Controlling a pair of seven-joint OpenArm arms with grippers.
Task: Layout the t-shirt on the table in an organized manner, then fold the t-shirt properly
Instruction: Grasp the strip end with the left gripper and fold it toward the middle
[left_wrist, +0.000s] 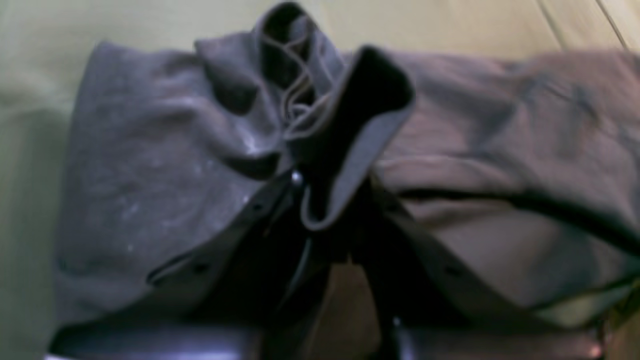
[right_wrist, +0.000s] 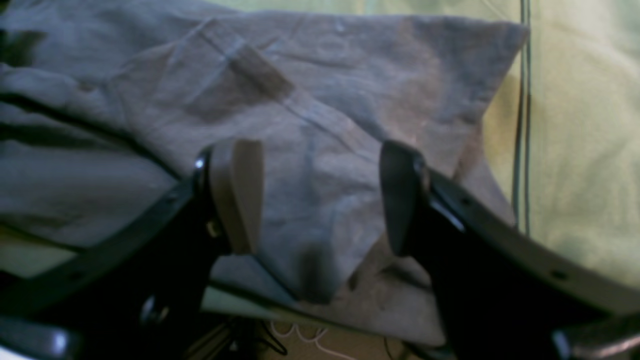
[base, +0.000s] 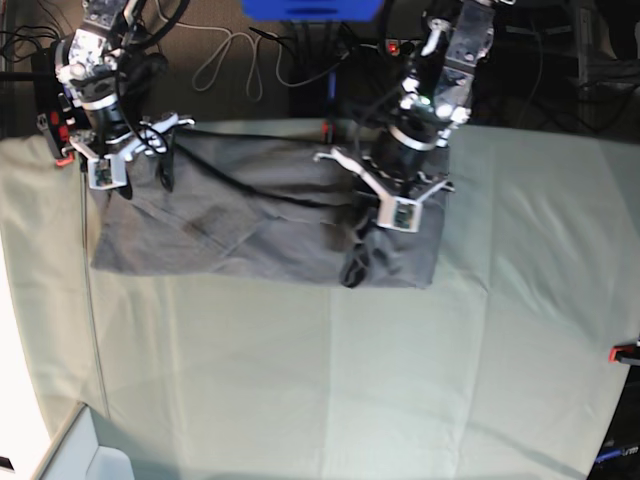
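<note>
Left gripper (left_wrist: 320, 200) is clenched on a bunched fold of the t-shirt (base: 260, 225), which sticks up between its jaws in the left wrist view, while the right gripper (right_wrist: 320, 200) hangs with its jaws spread wide over a corner of the fabric, grasping nothing.

The table (base: 350, 380) carries the garment as a long, creased band along its far edge, well away from the clear near half. Main risk, as I judge it: pulling with only one pinch would drag the whole shirt and deepen the wrinkles (the other end lies free). A smaller risk is several layers caught at once, spoiling a flat layout.
</note>
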